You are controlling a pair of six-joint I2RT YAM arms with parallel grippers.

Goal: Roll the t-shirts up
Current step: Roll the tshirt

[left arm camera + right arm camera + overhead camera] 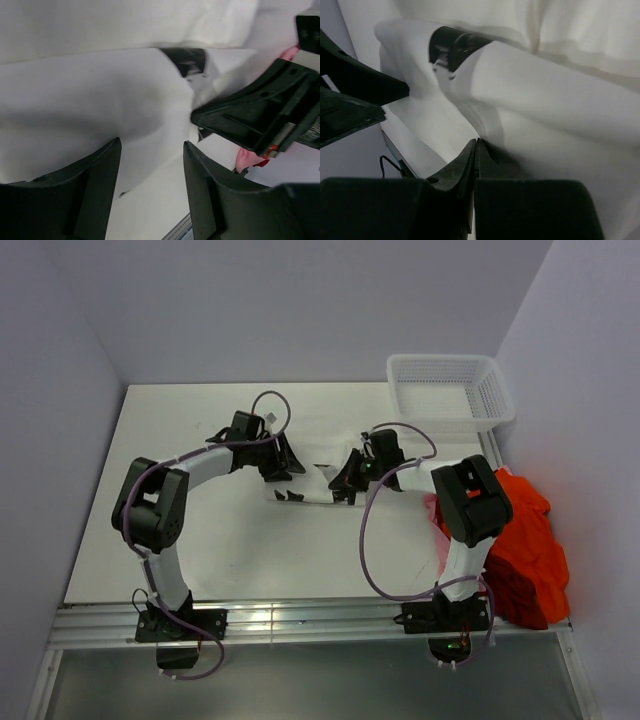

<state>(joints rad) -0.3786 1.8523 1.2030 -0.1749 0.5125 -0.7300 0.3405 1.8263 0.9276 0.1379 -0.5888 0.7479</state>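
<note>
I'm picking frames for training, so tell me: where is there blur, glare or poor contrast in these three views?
Top external: sharp and evenly lit, with glare on the metal rail; the white t-shirt barely stands out from the white table. Left wrist: soft, its black print smeared. Right wrist: also soft, fingers near-black silhouettes.

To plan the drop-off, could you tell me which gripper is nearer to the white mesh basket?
Right. The right gripper is left of the white mesh basket, toward the near edge of the table; the left gripper sits farther left, beyond the right one.
</note>
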